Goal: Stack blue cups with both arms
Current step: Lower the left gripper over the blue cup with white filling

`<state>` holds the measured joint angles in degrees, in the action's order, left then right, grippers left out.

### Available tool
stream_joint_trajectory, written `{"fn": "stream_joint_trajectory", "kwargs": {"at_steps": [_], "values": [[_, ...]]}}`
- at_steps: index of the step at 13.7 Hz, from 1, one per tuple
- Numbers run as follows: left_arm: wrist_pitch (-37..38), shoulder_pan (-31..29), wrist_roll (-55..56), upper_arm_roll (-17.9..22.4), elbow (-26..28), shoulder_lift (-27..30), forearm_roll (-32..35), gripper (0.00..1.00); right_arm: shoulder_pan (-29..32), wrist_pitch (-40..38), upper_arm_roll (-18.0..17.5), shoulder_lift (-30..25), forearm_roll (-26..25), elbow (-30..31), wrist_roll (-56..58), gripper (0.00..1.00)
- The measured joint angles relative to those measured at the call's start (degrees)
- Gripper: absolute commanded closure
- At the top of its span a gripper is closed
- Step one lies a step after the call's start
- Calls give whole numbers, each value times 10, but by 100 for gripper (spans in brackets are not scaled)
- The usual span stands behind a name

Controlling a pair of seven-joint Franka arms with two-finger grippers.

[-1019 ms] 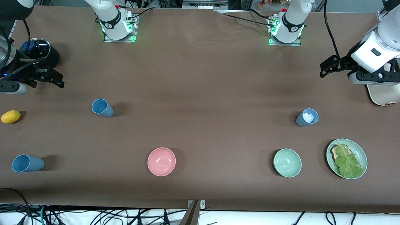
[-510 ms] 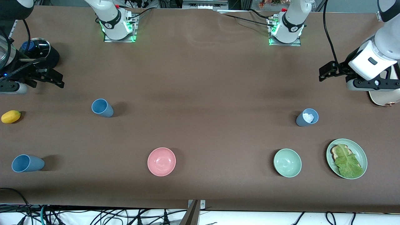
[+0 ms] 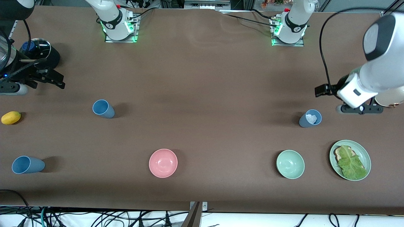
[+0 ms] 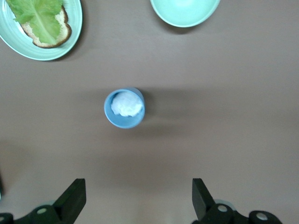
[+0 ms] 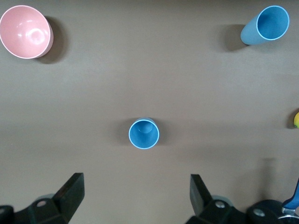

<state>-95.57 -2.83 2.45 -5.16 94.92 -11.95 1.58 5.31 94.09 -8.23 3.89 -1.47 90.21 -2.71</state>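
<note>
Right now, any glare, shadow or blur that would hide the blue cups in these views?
Front view: even light, soft shadows beside each cup, the cup holding something white slightly dimmed near the left arm. Left wrist view: that cup crisp, faint shadow. Right wrist view: empty cup sharp; glare only on the pink bowl.

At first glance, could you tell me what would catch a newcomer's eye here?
Probably the three blue cups: one holding something white near the left arm's end, with the open left claw over the table beside it. Two empty ones stand toward the right arm's end, where the open right claw waits.
</note>
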Motion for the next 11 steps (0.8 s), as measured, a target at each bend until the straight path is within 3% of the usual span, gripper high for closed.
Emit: {"fn": "stream_joint_trajectory", "kwargs": {"at_steps": [3,7,11], "values": [[-94,-37,-38,1,49,-32,5,0,0,0,0,0,0,0,0,0],[-206,-47,-41,1,140,-34,12,0,0,-4,0,0,0,0,0,0],[-312,-54,-41,1,207,-39,74,0,0,-5,0,0,0,0,0,0]]}}
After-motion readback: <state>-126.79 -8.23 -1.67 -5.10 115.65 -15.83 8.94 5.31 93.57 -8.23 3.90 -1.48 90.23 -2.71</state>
